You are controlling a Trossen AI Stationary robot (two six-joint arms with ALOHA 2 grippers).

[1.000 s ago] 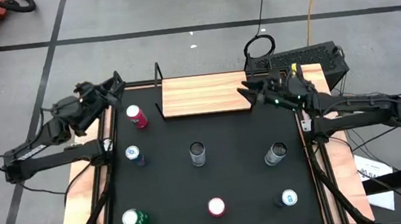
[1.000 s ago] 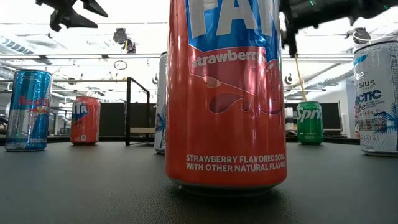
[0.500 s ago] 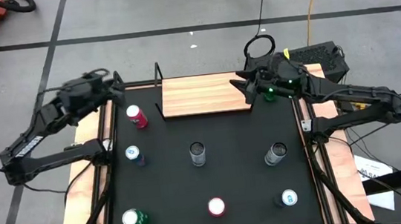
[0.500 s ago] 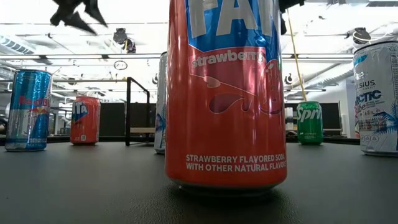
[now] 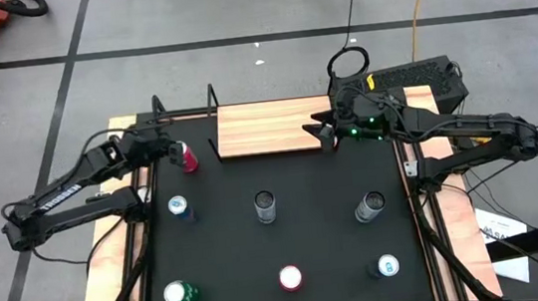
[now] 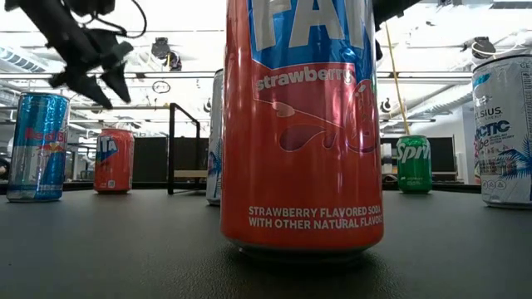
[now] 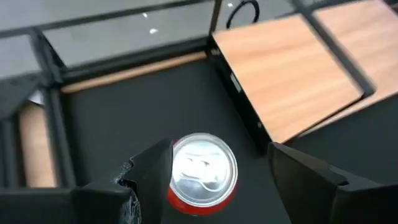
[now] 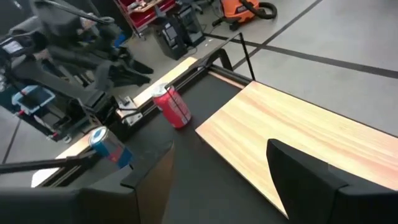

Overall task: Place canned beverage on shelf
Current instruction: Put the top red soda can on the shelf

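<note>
High view: the shelf (image 5: 269, 127) is seen at the upper centre of the frame as a light natural-wood rectangular board with visible grain, lying at the far edge of the black tabletop (image 5: 309, 241), with thin black rod brackets at its two ends. No can is seen on the board. To its left, a red can (image 5: 183, 157) with a silver top stands on the tabletop, and the left gripper (image 5: 166, 151) is poised just beside it. In the left wrist view the fingers (image 7: 155, 171) are spread wide, with the red can (image 7: 199, 171) seen from above between them and no contact visible. The right gripper (image 5: 324, 130) is held at the right end of the shelf, near the upper centre-right of the high view; in the right wrist view its fingers (image 8: 305, 177) are parted over the wooden board (image 8: 298, 140), with nothing held. In the low view a tall strawberry soda can (image 6: 302, 124) fills the centre of the frame, and a green can (image 6: 413, 164) stands at the right.
</note>
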